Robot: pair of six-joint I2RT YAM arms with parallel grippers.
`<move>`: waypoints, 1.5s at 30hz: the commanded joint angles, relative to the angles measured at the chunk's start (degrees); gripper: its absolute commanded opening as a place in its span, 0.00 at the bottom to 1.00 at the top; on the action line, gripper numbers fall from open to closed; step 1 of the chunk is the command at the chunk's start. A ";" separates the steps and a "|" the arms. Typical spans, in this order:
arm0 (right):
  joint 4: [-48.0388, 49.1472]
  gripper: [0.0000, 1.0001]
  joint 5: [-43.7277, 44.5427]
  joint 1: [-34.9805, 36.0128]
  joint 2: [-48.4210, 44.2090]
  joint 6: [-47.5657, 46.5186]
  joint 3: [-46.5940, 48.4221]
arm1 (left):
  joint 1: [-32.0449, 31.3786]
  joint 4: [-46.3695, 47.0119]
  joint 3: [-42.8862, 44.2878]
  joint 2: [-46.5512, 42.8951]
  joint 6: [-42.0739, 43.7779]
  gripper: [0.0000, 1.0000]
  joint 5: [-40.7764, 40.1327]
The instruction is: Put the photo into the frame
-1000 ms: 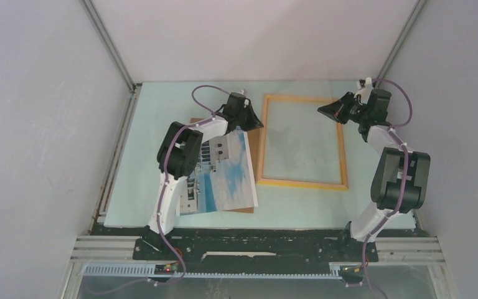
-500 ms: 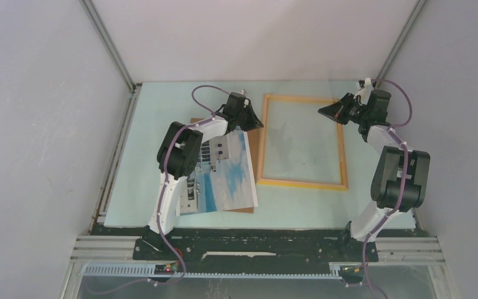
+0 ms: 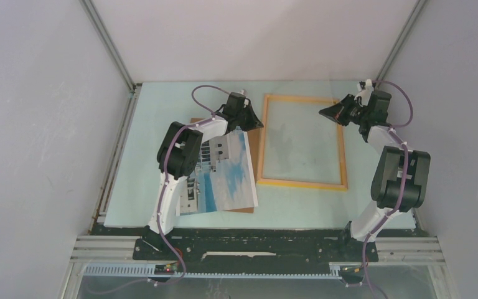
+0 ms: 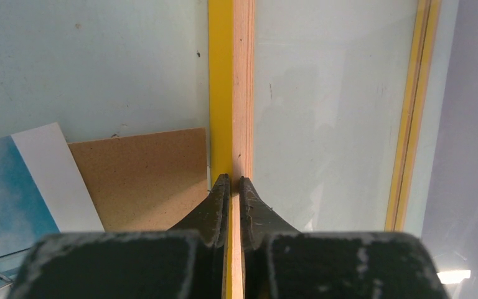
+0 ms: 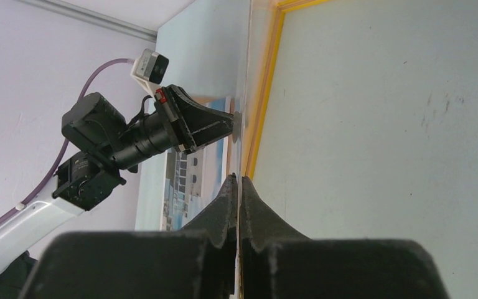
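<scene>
The yellow frame (image 3: 302, 184) lies flat mid-table. My left gripper (image 3: 258, 123) is shut just over its left rail, which runs beneath the jaws in the left wrist view (image 4: 231, 179). My right gripper (image 3: 322, 112) is near the frame's far right corner. In the right wrist view (image 5: 237, 179) it is shut on a thin clear pane edge (image 5: 247, 62), just beside the yellow rail (image 5: 264, 93). The photo (image 3: 224, 171) of a white building and blue sky lies left of the frame, partly under my left arm. It also shows in the left wrist view (image 4: 12, 187).
A plain brown backing board (image 3: 253, 149) lies under the photo, its edge next to the frame's left rail; it also shows in the left wrist view (image 4: 143, 174). Grey walls enclose the pale green table (image 3: 155, 124) on three sides.
My right gripper has shifted very slightly to the right. The left arm, frame and photo have not moved.
</scene>
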 commanded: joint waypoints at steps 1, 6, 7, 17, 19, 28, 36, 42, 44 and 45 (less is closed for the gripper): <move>0.56 0.00 -1.13 0.83 1.45 0.15 -0.99 | -0.58 -1.02 3.03 1.91 -0.35 0.00 1.78; 3.88 0.00 -0.94 0.64 1.91 1.09 -0.95 | -0.58 -1.02 3.03 1.91 -0.27 0.00 1.79; 4.42 0.00 -0.88 0.47 1.96 1.33 -0.95 | -0.58 -0.98 3.03 1.94 -0.36 0.00 1.80; 7.64 0.00 0.20 2.34 2.14 2.09 -2.90 | -0.58 -0.96 3.12 1.99 -0.36 0.00 2.01; 8.77 0.00 0.26 2.53 1.61 1.67 -3.62 | -0.58 -0.88 3.12 1.99 -0.42 0.00 1.99; 10.83 0.00 -1.54 2.44 0.70 0.11 -3.72 | -0.58 -0.93 3.19 2.07 -0.36 0.00 2.03; 12.12 0.00 -2.92 3.68 1.17 -0.22 -4.12 | -0.60 -0.93 3.21 2.02 -0.36 0.00 2.03; 11.94 0.00 -1.20 3.55 -0.53 0.21 -7.24 | -0.58 -0.96 3.22 1.99 -0.36 0.00 2.09; 10.74 0.01 -0.18 3.44 -1.07 0.12 -7.80 | -0.58 -0.91 3.21 1.99 -0.41 0.00 2.15; 9.67 0.03 0.71 3.42 -1.33 0.08 -7.80 | -0.58 -0.92 3.20 1.99 -0.36 0.00 2.13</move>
